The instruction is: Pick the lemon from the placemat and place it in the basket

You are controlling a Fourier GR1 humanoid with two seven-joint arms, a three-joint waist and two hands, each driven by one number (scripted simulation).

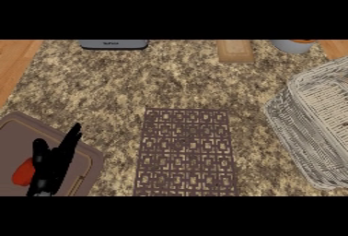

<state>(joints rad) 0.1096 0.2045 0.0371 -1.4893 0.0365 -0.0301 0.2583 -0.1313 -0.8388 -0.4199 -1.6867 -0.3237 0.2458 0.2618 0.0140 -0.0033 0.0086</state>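
Left hand (49, 162) fingers straight, pressed together; basket (314, 129) well apart; lemon hidden.

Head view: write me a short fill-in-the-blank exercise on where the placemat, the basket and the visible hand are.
1. The patterned placemat lies ____ the brown board and the wire basket.
2. The wire basket reaches the view's ____ edge.
3. The black hand over the brown board, fingers straight, is the robot's ____ one.

Missing words: between; right; left.
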